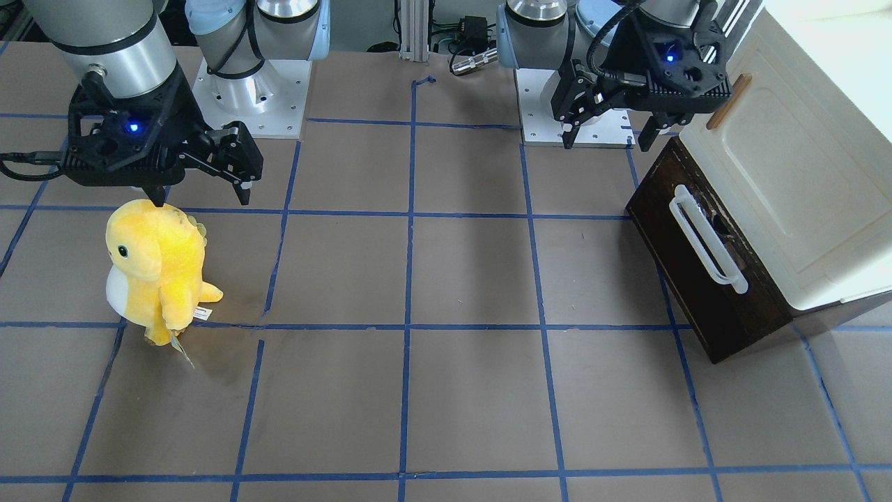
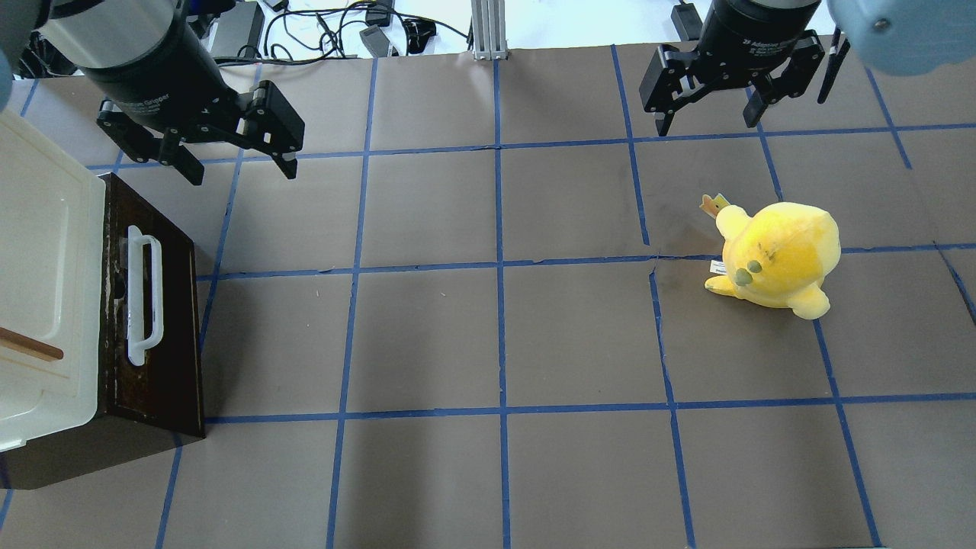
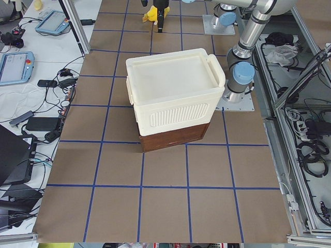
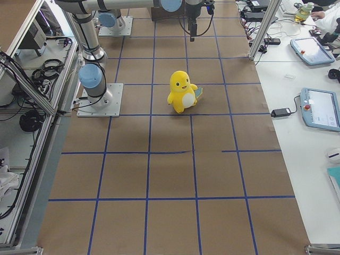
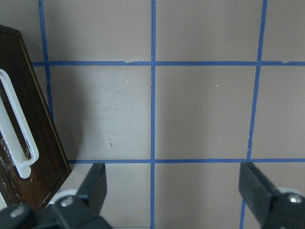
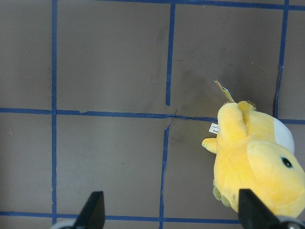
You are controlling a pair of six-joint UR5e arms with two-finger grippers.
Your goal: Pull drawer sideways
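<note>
The drawer [image 2: 169,320] has a dark brown front with a long white bar handle [image 2: 143,293]. It sits under a cream-white cabinet [image 2: 38,252] at the table's left end. It also shows in the front view [image 1: 697,293] and the left wrist view [image 5: 33,143]. My left gripper [image 2: 242,171] is open and empty. It hovers over the table just past the drawer's end nearest the robot base and touches nothing, as the front view [image 1: 606,141] also shows. My right gripper [image 2: 707,123] is open and empty above the table near a yellow plush.
A yellow plush toy [image 2: 778,255] stands on the right half of the table, just in front of my right gripper [image 1: 202,199]. The cabinet door has a small wooden handle [image 1: 728,101]. Blue tape lines grid the brown table [image 2: 496,335]. The arm bases [image 1: 254,90] stand at the table's robot side.
</note>
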